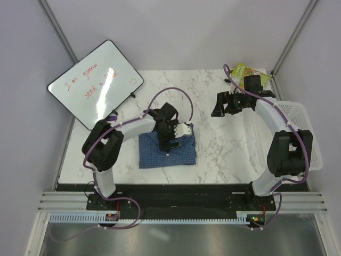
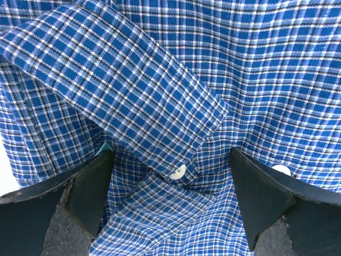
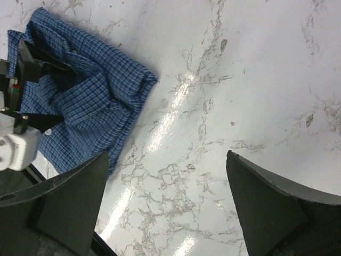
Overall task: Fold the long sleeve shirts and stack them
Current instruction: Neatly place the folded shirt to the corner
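Item: shirt (image 1: 166, 152), blue check, folded into a small rectangle, left-centre of desk (image 1: 229, 149); soft, light and limp, so take it through all layers at a folded edge; left hand (image 2: 170, 184) released, just above its collar; right hand (image 3: 168, 200) released, well apart.

Top view overhead; left wrist close on shirt (image 2: 160, 80); right wrist farther, sharing shirt.

We count one folded blue shirt (image 1: 152, 156) under the left gripper (image 1: 169, 143), one whiteboard (image 1: 96, 82), one white basket (image 1: 314, 144) and one green item (image 1: 242, 70).
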